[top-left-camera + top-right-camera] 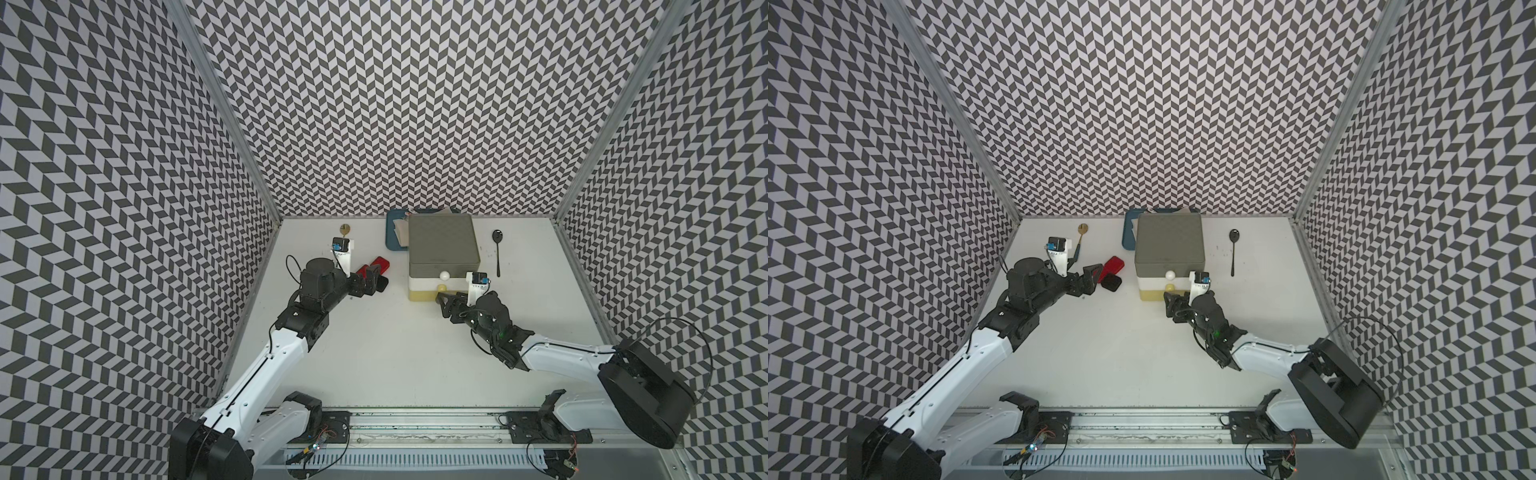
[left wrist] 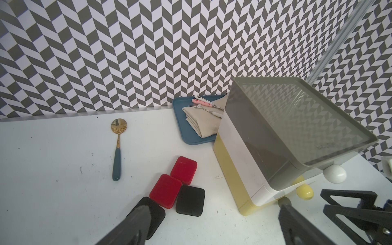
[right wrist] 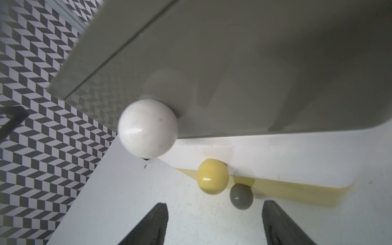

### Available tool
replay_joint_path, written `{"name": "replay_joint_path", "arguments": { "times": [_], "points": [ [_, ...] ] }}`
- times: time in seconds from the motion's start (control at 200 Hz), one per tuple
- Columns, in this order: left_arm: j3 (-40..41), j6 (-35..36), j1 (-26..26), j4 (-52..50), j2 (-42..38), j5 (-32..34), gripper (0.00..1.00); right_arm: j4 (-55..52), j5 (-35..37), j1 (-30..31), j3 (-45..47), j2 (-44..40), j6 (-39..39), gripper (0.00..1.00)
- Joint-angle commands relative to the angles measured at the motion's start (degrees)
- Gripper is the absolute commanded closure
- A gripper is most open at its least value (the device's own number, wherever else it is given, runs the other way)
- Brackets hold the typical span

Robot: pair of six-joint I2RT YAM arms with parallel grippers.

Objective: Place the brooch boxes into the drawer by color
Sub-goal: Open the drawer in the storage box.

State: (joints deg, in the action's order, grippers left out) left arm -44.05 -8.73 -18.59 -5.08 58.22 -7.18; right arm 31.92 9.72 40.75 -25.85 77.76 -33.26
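Two grippers, both empty: the left gripper (image 1: pixel 376 280) spreads wide over the nearest black box (image 2: pixel 158 212); the right gripper (image 3: pixel 215 205) stands with jaws apart just short of the grey knob (image 3: pixel 241 196). Farther on, four brooch boxes (image 2: pixel 190 200), black then red, lie touching, left of the drawer (image 1: pixel 442 245). They look light, stiff and matte: pinch opposite side edges.

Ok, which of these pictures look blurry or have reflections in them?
Right wrist view: the drawer looms close and soft, its white knob carrying a highlight. Left wrist view: the drawer's glossy grey top mirrors the chevron wall, as does the gold spoon. Both top views: sharp, walls splayed by the wide lens.
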Motion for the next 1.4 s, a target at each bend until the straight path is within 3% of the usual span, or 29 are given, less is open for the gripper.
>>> {"name": "replay_joint_path", "arguments": {
  "times": [0.0,1.182,1.392],
  "points": [
    [0.27,-0.41,0.48,0.68,-0.56,-0.22,0.00,5.35,2.02,0.44,0.12,1.69,-1.32,0.27],
    [0.02,0.12,1.36,-0.21,-1.26,-0.21,0.00,8.16,7.45,1.36,-7.08,11.43,-2.46,0.44],
    [-0.02,0.12,1.71,-0.28,-1.35,-0.29,0.00,8.27,7.18,1.43,-7.12,11.81,-2.10,0.70]
  ]
}}
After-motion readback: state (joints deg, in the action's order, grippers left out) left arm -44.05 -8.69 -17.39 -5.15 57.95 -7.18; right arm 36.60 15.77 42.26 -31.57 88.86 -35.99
